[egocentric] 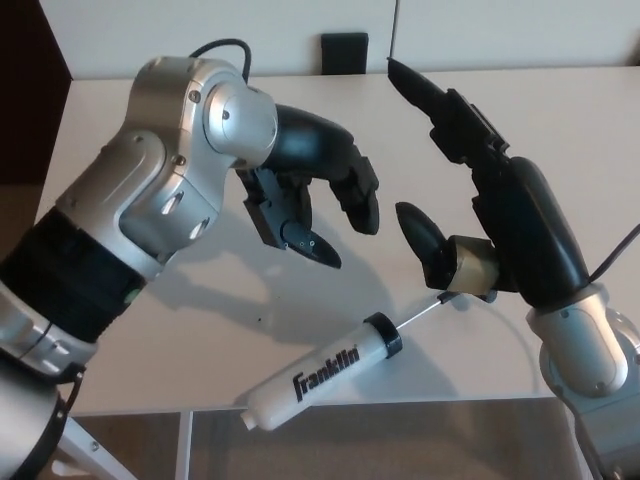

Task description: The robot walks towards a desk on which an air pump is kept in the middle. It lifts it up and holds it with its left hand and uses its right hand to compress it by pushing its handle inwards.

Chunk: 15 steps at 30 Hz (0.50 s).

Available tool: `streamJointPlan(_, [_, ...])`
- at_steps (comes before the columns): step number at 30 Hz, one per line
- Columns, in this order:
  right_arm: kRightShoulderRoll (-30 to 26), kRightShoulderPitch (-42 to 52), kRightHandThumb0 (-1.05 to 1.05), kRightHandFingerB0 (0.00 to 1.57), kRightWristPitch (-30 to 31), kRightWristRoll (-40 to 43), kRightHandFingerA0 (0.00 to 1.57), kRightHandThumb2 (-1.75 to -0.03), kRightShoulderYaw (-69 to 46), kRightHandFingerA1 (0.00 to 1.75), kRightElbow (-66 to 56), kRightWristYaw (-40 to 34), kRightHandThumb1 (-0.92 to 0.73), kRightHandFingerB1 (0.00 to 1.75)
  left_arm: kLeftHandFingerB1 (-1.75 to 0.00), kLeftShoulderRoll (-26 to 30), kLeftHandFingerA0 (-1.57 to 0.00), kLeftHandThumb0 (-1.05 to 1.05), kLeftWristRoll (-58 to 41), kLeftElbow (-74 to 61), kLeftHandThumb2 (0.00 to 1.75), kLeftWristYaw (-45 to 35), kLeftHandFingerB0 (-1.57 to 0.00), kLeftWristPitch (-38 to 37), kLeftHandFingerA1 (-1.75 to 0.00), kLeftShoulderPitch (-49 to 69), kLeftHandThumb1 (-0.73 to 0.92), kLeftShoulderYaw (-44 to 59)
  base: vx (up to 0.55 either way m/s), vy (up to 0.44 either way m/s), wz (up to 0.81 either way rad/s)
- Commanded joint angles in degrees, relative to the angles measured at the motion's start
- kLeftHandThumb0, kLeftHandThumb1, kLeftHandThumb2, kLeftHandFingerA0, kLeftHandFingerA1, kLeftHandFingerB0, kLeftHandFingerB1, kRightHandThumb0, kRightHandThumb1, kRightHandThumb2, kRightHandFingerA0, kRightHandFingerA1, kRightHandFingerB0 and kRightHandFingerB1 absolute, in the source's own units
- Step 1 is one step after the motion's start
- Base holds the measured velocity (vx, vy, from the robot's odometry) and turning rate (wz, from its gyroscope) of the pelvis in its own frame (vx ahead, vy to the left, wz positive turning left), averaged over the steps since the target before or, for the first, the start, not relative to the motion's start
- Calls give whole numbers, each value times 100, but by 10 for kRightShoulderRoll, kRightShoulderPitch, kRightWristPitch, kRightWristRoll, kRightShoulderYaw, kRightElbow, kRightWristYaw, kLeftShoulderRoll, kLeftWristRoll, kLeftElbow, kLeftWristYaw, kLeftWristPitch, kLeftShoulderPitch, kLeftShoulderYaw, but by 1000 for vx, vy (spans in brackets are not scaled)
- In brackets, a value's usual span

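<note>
Nearest me, the air pump (318,374) lies on its side at the very front edge of the surface (560,110), its white barrel angled so the closed end juts toward the drop and its thin rod reaches up and right to the handle, which sits just under my right hand (490,225). That is the worry: any clumsy nudge from above could roll or slide it off the front lip (a round barrel gives little resistance), and I judge a push on the handle alone would swing the far end outward. My right hand holds nothing, thumb and fingers spread, the long ones pointing away from me. Further in, my left hand (315,205) hangs above the surface, fingers curled but apart, empty, well clear of the pump. Beyond, a small black block (345,52) sits at the far edge.
</note>
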Motion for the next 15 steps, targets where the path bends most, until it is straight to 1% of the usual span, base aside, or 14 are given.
streamJointPlan(1, [1, -5, -79, 5, -6, 3, 6, -81, -6, 26, 3, -8, -91, 24, -32, 11, -41, -56, 2, -8, 60, 16, -34, 1, -40, 13, 71, 7, 0, 0, 0])
streamJointPlan(2, [1, -4, -85, 6, -6, 3, 9, -92, -6, 27, 1, -8, -82, 23, -37, 16, -51, -52, 5, -9, 61, 23, -47, -16, -46, 14, 68, 6, 0, 0, 0])
streamJointPlan(4, [0, -3, -85, 6, -5, 4, 9, -92, -7, 27, 0, -7, -82, 23, -37, 23, -51, -52, 7, -10, 61, 31, -47, -38, -46, 14, 68, 4, 0, 0, 0])
streamJointPlan(5, [0, 0, -76, 6, -6, 6, 7, -78, -8, 25, -4, -6, -92, 24, -42, 32, -54, -26, -6, -7, 60, 24, -49, -63, -46, 13, 68, 9, 0, 0, 0])
streamJointPlan(7, [0, 3, -76, 6, -6, 8, 7, -78, -10, 25, -8, -6, -92, 24, -42, 43, -54, -26, -24, -2, 60, 14, -49, -91, -46, 12, 68, 15, 0, 0, 0])
streamJointPlan(8, [-7, 12, -85, 8, -9, 16, 8, -116, -16, 27, -18, 0, -83, 22, -98, 52, -91, -10, -39, -13, 79, 45, -91, -95, -95, 41, 62, 47, 0, 0, 0])
streamJointPlan(9, [-12, 18, -85, 8, -12, 21, 8, -116, -20, 27, -24, 4, -83, 22, -98, 57, -91, -10, -48, -22, 79, 69, -91, -96, -95, 63, 62, 71, 0, 0, 0])
streamJointPlan(10, [-12, 18, -85, 8, -12, 21, 8, -116, -20, 27, -24, 4, -83, 22, -98, 57, -91, -10, -48, -22, 79, 69, -91, -96, -95, 63, 62, 71, 0, 0, 0])
streamJointPlan(11, [-20, 29, -79, 6, -14, 30, 6, -75, -28, 24, -38, 10, -92, 23, -59, 69, -106, -17, -47, -35, 64, 90, -80, -90, -108, 85, 80, 94, 0, 0, 0])
streamJointPlan(12, [-33, 49, -88, 9, -14, 44, 9, -116, -43, 26, -64, 20, -82, 22, -37, 86, -93, -34, -41, -57, 63, 112, -46, -74, -61, 117, 74, 127, 0, 0, 0])
streamJointPlan(14, [-42, 62, -88, 9, -13, 53, 9, -116, -53, 26, -83, 28, -82, 22, -37, 93, -93, -34, -38, -72, 63, 124, -46, -62, -61, 138, 74, 148, 0, 0, 0])
streamJointPlan(15, [-52, 79, -89, 7, -19, 63, 9, -91, -65, 26, -102, 31, -79, 22, -35, 109, -18, -72, -30, -103, 81, 136, -7, -64, -44, 167, 51, 168, 0, 0, 0])
